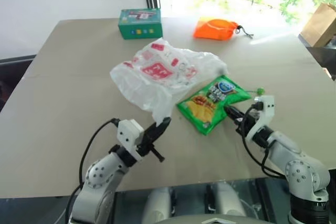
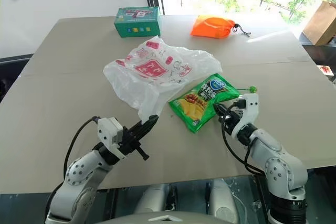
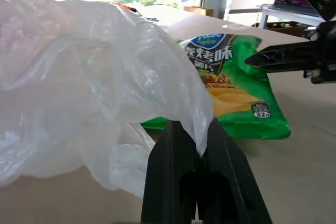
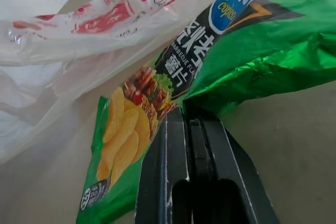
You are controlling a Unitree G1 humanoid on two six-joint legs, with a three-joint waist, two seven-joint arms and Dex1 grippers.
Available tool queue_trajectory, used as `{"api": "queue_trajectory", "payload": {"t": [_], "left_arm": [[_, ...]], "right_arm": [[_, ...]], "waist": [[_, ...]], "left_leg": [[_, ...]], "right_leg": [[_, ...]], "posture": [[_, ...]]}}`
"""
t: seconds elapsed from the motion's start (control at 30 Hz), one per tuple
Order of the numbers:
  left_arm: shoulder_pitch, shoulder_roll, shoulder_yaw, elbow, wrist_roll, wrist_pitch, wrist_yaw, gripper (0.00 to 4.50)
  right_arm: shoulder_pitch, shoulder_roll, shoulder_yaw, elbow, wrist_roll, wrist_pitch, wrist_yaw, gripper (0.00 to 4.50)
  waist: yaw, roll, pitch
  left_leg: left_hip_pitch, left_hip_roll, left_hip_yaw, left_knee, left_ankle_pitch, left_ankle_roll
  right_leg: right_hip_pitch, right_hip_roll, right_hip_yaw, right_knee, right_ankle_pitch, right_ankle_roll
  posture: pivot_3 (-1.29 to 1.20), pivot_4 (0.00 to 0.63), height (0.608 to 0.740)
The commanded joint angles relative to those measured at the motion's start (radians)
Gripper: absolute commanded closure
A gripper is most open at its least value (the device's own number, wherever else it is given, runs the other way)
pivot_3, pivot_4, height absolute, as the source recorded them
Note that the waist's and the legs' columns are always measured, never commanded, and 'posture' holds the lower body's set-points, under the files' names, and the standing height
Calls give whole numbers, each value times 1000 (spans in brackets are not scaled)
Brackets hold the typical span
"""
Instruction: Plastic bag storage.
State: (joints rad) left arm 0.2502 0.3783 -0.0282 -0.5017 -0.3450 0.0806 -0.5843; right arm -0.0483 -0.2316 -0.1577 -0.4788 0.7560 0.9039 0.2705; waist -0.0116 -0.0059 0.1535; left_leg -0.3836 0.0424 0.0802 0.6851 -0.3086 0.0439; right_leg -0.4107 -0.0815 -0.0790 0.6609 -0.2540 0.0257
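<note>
My left gripper [image 1: 161, 125] pinches the near corner of the plastic bag [image 1: 163, 74], which lies mid-table, beside the chip packet [image 1: 212, 103]. It looks light, soft and slippery. My right gripper [image 2: 219, 110] is almost pressed together at the packet's edge.

Chip packet [image 1: 212, 103]: green, flat, edge at the right jaws.
Box [image 1: 139, 23]: green, far beyond jaws.
Pouch [image 1: 215, 29]: orange, likewise far, possibly drawstring.
</note>
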Motion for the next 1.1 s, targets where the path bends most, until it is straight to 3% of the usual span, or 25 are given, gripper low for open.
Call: {"api": "queue_trajectory", "payload": {"t": [0.03,0.07,0.17,0.23,0.27,0.5,0.6,0.63,0.7,0.77,0.8,0.83,0.93,1.1], "left_arm": [[6,-13,23,-17,31,-36,37,4500],[3,-14,23,-15,34,-37,40,4500],[-4,-18,23,-7,42,-40,46,4500],[-7,-19,23,-1,47,-46,48,4500],[-6,-20,21,3,49,-51,48,4500],[-2,-27,14,23,62,-81,44,4500],[-2,-29,16,28,61,-89,43,4500],[-2,-30,18,30,60,-91,44,4500],[-3,-32,18,32,60,-94,46,4500],[-5,-36,13,29,64,-94,48,4500],[-6,-37,10,26,66,-93,49,4500],[-1,-35,4,19,69,-94,45,4500],[11,-31,-6,12,72,-99,33,4500],[13,-22,-4,27,69,-118,11,4500]], "right_arm": [[-14,-27,-11,83,21,52,9,2955],[-23,-28,-16,101,17,48,7,2357],[-60,-5,-42,148,43,65,-19,1377],[-87,7,-18,183,10,34,-23,329],[-96,13,-2,194,-2,24,-18,40],[-139,95,60,308,-105,-94,-44,40],[-151,112,55,348,-137,-144,-48,858],[-154,108,57,355,-144,-154,-39,1505],[-161,101,52,365,-141,-160,-17,2126],[-171,97,37,363,-101,-137,14,3124],[-179,97,23,357,-50,-89,30,3711],[-188,88,16,334,35,-19,75,3965],[-211,66,19,310,144,86,144,3965],[-325,105,75,421,66,42,141,3965]], "waist": [[0,0,0],[1,0,0],[-1,-1,-1],[0,-3,-2],[0,-5,-3],[-5,-10,-7],[-3,-11,-8],[-3,-11,-8],[-3,-11,-8],[-3,-11,-8],[-3,-11,-8],[-3,-11,-8],[-3,-10,-7],[-8,-8,-6]], "left_leg": [[0,0,0,0,0,0],[0,-1,0,0,0,0],[1,0,0,0,0,0],[2,0,0,0,0,0],[2,0,0,0,0,0],[3,1,1,0,0,0],[4,1,1,0,0,0],[4,1,1,0,0,0],[4,1,1,0,0,0],[3,1,1,0,0,0],[4,1,1,0,0,0],[3,2,1,0,0,0],[3,2,1,0,0,0],[3,4,2,0,0,0]], "right_leg": [[0,0,0,0,0,0],[0,0,0,0,0,0],[1,0,0,0,0,0],[2,0,0,0,0,0],[2,0,0,0,0,0],[2,0,1,0,0,0],[2,0,1,1,0,0],[2,0,1,1,0,0],[2,0,1,1,0,0],[2,0,1,1,0,0],[2,1,1,1,0,0],[2,1,1,1,0,0],[2,0,1,0,0,-1],[1,3,6,0,0,-1]], "posture": [[0,150,740],[0,150,740],[0,150,740],[0,150,740],[0,150,740],[0,150,740],[0,150,740],[0,150,740],[0,150,740],[0,150,740],[0,150,740],[0,150,740],[0,150,740],[0,150,740]]}}
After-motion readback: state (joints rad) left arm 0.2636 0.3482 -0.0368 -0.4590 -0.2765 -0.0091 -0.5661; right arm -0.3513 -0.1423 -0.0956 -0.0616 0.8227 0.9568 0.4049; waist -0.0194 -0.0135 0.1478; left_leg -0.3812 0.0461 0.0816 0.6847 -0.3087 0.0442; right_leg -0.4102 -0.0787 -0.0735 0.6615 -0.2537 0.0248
